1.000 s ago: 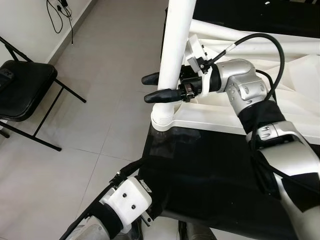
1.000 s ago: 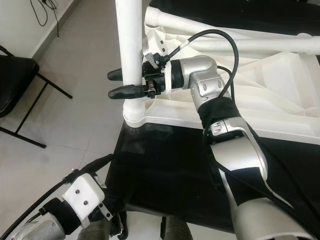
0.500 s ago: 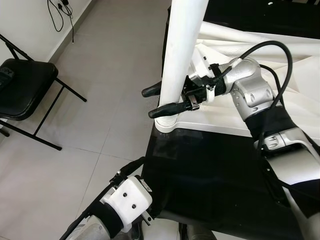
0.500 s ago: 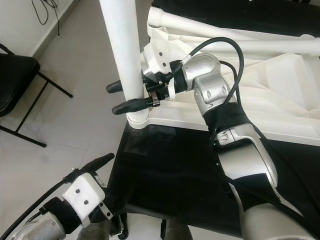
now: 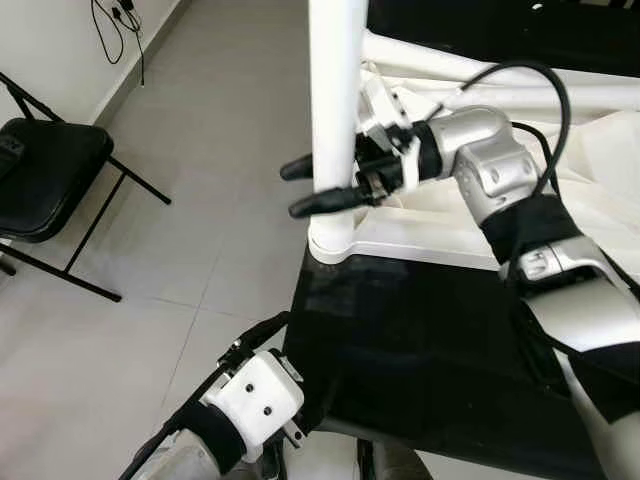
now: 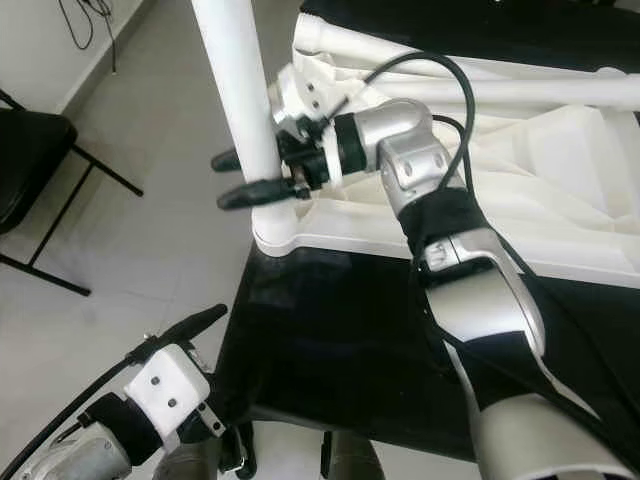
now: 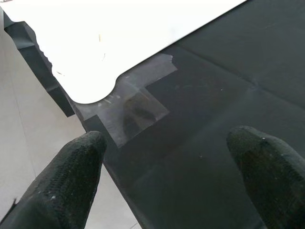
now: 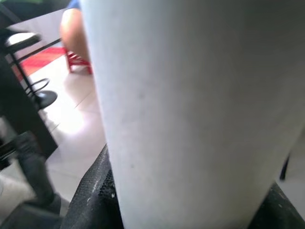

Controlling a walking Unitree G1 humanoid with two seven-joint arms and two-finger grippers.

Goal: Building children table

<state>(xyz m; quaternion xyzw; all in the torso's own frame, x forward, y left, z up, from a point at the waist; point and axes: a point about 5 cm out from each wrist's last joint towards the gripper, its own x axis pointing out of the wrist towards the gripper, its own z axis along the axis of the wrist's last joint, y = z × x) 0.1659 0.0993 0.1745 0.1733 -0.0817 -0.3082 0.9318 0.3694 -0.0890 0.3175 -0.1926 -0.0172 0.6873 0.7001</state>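
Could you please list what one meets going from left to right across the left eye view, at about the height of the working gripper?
Black folding chair → grey tiled floor → upright white table leg with the right gripper closed around it → silver right arm → white tabletop.

A smooth, matt white plastic table leg [image 5: 335, 110] is standing against a glossy black surface [image 5: 420, 350], while pale floor tiles [image 5: 200, 150] are showing a satin sheen.
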